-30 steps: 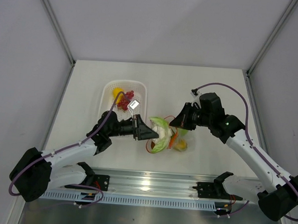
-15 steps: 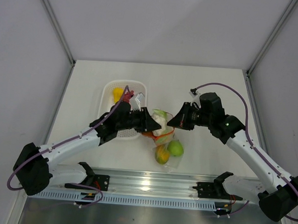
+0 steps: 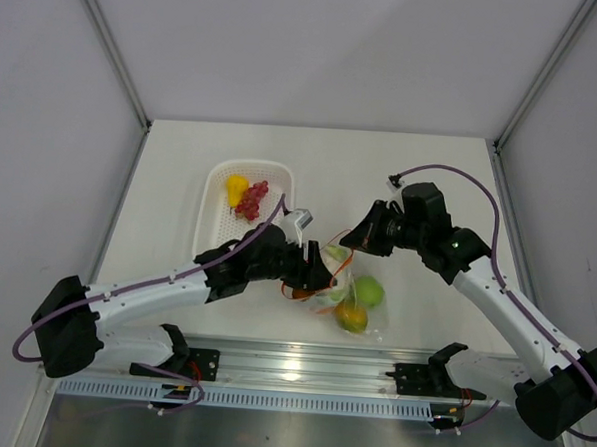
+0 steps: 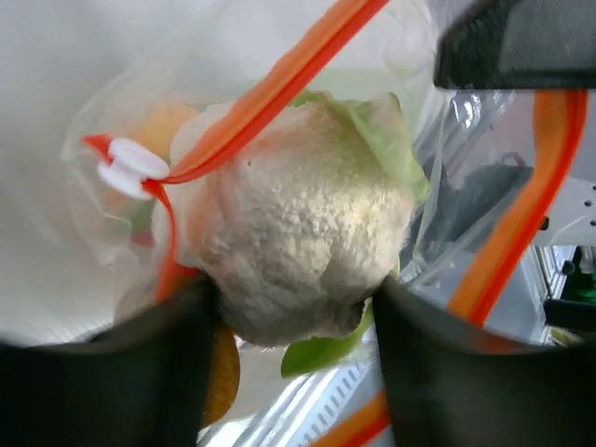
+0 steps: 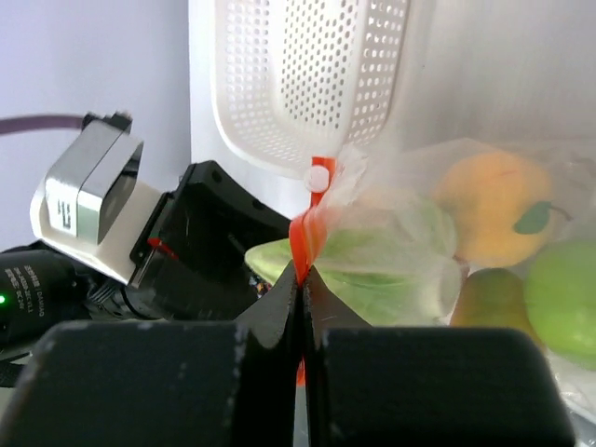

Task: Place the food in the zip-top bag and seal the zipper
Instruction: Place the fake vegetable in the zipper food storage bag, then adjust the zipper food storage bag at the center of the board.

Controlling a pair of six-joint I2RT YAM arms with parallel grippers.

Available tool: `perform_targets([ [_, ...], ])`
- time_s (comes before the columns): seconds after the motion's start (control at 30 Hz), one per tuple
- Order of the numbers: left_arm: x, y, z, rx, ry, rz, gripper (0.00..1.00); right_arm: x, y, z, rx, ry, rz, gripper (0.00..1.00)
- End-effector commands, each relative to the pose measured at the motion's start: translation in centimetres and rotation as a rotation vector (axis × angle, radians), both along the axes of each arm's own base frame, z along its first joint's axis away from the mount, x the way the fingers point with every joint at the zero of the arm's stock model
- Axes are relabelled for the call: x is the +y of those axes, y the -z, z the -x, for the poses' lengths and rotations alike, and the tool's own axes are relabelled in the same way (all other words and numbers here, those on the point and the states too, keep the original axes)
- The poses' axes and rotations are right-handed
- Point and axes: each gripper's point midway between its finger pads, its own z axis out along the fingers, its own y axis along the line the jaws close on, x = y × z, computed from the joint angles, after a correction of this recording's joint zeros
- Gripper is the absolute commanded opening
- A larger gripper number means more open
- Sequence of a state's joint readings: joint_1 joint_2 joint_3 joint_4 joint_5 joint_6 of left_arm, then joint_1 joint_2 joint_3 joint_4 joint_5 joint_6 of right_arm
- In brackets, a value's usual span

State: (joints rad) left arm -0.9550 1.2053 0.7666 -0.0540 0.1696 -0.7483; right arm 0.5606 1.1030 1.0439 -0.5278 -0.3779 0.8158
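Our left gripper (image 4: 293,326) has its jaws at a middling width, pressed against either side of the cauliflower (image 4: 298,223). The cauliflower sits in the mouth of the zip-top bag (image 3: 365,322); we cannot tell whether that grip is already loosening. The zipper (image 4: 279,84) slants across just above the cauliflower, so the bag's inside lies straight ahead of the jaws. The right gripper (image 5: 300,279) is clamped on the zipper's end below the white slider (image 5: 319,175), holding the mouth up. The bag lies by the near edge of the table (image 3: 431,170), with a green apple (image 3: 369,290) inside. A second ago the left gripper overlapped the basket (image 3: 220,194); it has since moved lower, still overlapping it.
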Motion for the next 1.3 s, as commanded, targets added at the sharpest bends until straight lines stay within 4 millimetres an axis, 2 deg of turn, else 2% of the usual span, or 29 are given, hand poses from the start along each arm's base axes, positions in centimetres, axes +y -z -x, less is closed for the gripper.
perform_targets([
  [0.0,0.4,-2.1,1.3,-0.087,0.072,0.057,0.70,-0.2,-2.7,-1.7,-0.087,0.038,-0.034,0.00],
  [0.03,1.1,-1.8,1.0,-0.094,0.044,0.023,0.79,-0.1,-2.8,-1.7,-0.089,0.034,-0.039,0.00],
  [0.07,1.5,-2.2,0.7,-0.119,0.033,0.008,0.84,-0.1,-2.8,-1.6,-0.087,0.030,-0.039,0.00],
  [0.1,2.1,-2.7,0.6,-0.138,0.015,0.001,0.98,-0.1,-2.9,-1.5,-0.090,0.026,-0.040,0.00],
  [0.17,3.4,-3.3,-0.2,-0.169,-0.039,-0.056,0.99,-0.1,-2.7,-1.1,-0.081,0.009,-0.037,0.00],
  [0.33,6.4,-6.6,-1.1,-0.245,-0.154,-0.076,1.00,-0.3,-2.1,-0.2,-0.079,-0.023,-0.026,0.00],
  [0.4,7.9,-6.9,-1.6,-0.254,-0.223,-0.114,0.99,-0.3,-1.9,0.1,-0.071,-0.032,-0.024,0.00],
  [0.5,9.2,-6.1,-1.9,-0.252,-0.262,-0.168,0.92,-0.3,-1.9,0.3,-0.075,-0.037,-0.027,0.00],
  [0.57,9.5,-4.2,-1.9,-0.227,-0.261,-0.226,0.81,-0.2,-2.0,0.3,-0.078,-0.043,-0.030,0.00],
  [0.67,9.1,-1.6,-1.8,-0.193,-0.246,-0.265,0.66,-0.1,-2.5,0.2,-0.088,-0.045,-0.036,0.00],
  [0.7,8.8,-1.3,-1.8,-0.186,-0.237,-0.258,0.61,-0.1,-2.7,0.2,-0.092,-0.047,-0.038,0.00],
  [0.77,8.3,-0.2,-1.4,-0.171,-0.206,-0.252,0.56,-0.1,-2.9,0.2,-0.098,-0.048,-0.038,0.00],
  [1.0,8.2,2.6,-1.6,-0.124,-0.216,-0.316,0.57,-0.3,-3.1,0.5,-0.104,-0.052,-0.038,0.00],
  [1.27,6.6,4.3,-2.0,-0.091,-0.188,-0.329,0.49,-0.6,-3.2,0.6,-0.109,-0.044,-0.035,0.00],
])
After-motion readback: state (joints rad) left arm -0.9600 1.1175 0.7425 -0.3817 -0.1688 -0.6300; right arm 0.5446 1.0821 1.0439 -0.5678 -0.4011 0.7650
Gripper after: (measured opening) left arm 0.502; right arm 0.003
